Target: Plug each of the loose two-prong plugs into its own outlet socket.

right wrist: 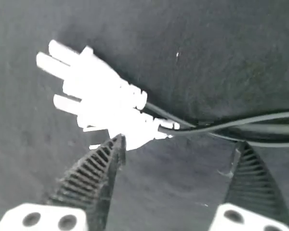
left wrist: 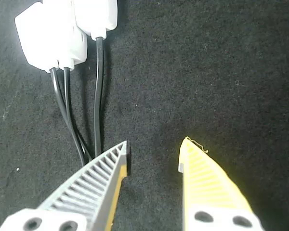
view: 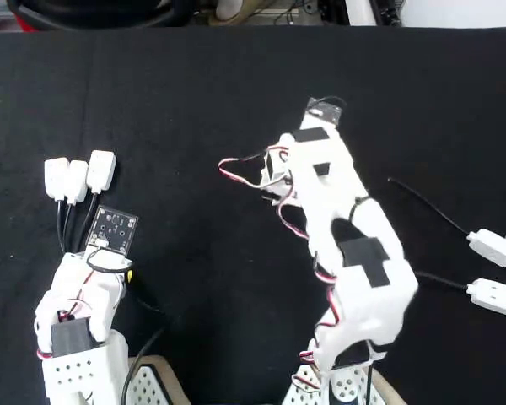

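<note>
My right fingers (right wrist: 94, 173) stand wide apart and hold nothing. Just ahead of one tip lies a bunch of white plugs (right wrist: 103, 103), their bare prongs pointing away from their cables (right wrist: 231, 126). The nearest plug end overlaps that tip, and I cannot tell whether they touch. The black cables run from the plugs across the gap and just past the other tip. In the high view the right arm (view: 346, 236) rises from its base at 6 o'clock and leans toward 12, its head past the middle of the counter (view: 236, 84) toward 1 o'clock.

My left fingers (left wrist: 204, 178), one grey and one yellow, are apart too, with bare black cloth between them. Ahead of the grey one sit three white blocks (left wrist: 58, 38), packed side by side, each with a black lead (left wrist: 98, 96) trailing back past that finger. Their faces are turned from me, so I cannot tell plug from socket. In the high view they sit at 9 o'clock on the counter, at 12 o'clock of the left arm (view: 76, 312), which is folded low near 7 o'clock.

Two more white pieces (view: 492, 245) lie at 3 to 4 o'clock by the counter's edge. They are near each other but apart, well clear of both arms, each on its own black lead.
</note>
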Motion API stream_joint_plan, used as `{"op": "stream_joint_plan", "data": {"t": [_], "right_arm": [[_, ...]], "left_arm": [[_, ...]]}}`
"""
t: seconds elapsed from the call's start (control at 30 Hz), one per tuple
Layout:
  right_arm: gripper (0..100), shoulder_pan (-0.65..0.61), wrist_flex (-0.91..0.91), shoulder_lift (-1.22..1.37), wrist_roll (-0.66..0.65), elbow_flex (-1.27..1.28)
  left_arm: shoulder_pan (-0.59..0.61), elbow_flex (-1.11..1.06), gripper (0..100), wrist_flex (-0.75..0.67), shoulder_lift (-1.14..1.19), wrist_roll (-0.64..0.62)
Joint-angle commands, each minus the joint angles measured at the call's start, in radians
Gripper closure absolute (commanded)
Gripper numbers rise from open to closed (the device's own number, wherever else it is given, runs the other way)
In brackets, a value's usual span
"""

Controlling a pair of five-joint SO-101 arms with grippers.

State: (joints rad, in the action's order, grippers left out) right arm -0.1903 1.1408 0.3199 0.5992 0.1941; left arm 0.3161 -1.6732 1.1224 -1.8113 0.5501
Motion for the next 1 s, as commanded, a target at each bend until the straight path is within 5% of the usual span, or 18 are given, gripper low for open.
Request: {"op": "stream_joint_plan", "data": {"t": [0.0,0.63,0.97], "right_arm": [[66.2,-0.015,-0.012,0.056,0.109,-0.116],[66.2,0.063,0.129,-0.107,0.219,-0.120],[66.2,-0.068,-0.157,-0.122,0.282,0.131]], "left_arm": [[0.010,0.002,82,0.006,-0.008,0.006],[0.010,0.002,82,0.006,-0.008,0.006],[0.010,0.002,82,0.006,-0.008,0.006]]}}
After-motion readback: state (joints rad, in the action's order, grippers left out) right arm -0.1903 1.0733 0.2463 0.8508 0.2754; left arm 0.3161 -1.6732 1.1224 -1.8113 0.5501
